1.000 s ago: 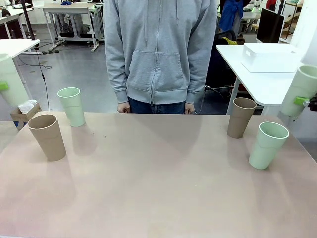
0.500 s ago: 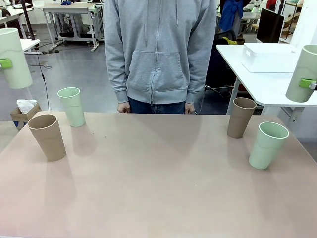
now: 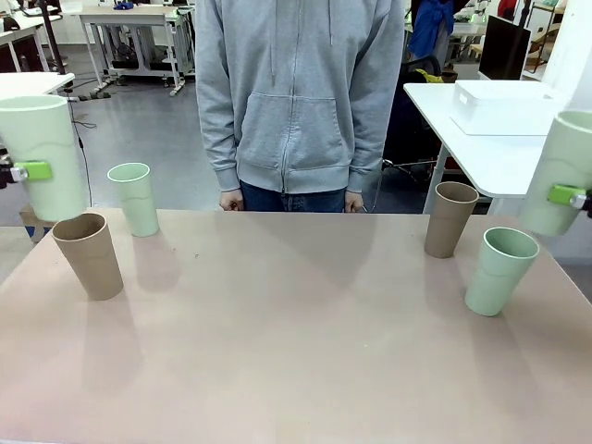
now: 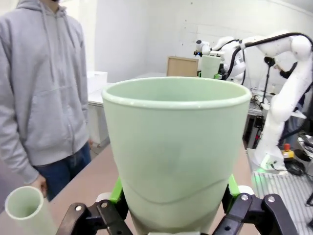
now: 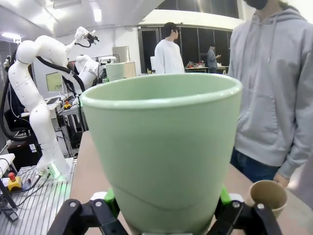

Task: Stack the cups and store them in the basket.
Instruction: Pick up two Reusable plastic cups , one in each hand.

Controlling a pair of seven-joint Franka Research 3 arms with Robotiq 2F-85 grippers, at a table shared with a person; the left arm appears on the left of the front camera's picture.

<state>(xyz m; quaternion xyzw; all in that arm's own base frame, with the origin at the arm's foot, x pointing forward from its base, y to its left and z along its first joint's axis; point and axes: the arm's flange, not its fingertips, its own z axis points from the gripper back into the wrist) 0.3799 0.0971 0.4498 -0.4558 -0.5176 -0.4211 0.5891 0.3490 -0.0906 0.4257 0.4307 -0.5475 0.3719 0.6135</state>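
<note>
Stacking step, we judge: left pincer [image 4: 173, 196] grasps a mint cup [image 4: 176, 132], right pincer [image 5: 166, 200] another mint cup [image 5: 161, 142], both raised off the desk [image 3: 296, 333]. Next we must align rim over rim; the white basket [image 3: 504, 109] sits on a side table [image 3: 481, 157].

table [image 3: 296, 361]: beige top | left tan cup [image 3: 89, 256] standing near left edge | left mint cup [image 3: 134, 200] at far-left corner | right tan cup [image 3: 450, 220] at far edge | right mint cup [image 3: 499, 272] near right edge, all mouths up
</note>
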